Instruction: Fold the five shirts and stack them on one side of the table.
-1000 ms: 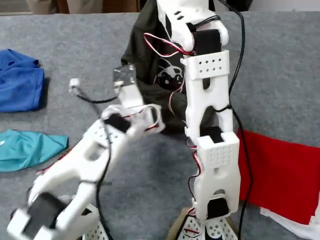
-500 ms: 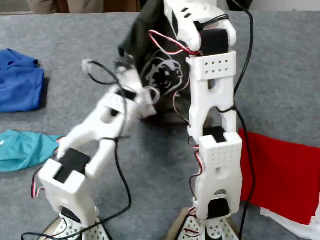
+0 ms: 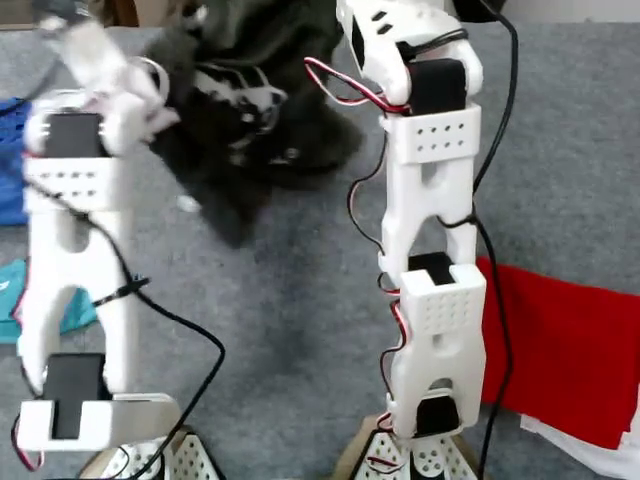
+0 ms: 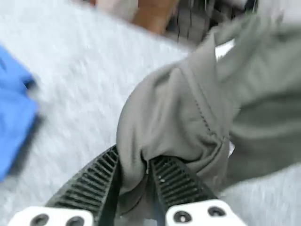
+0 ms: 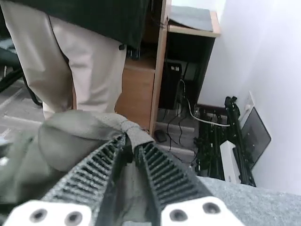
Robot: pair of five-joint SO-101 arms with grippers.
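My left arm (image 3: 70, 200) has just swung up and outward, so the dark shirt (image 3: 250, 110) now hangs lifted over the far surface (image 3: 300, 330). It is stretched between my left jaws and right jaws, each pinching a bunched edge. It looks ready to lay flat for folding.

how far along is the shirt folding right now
Done: no neat folded stack is visible. In hand: the left gripper and right gripper each pinch the dark shirt, holding it above the table. To do: the blue shirt and teal shirt lie apart on one side, and the red shirt lies over a white shirt.
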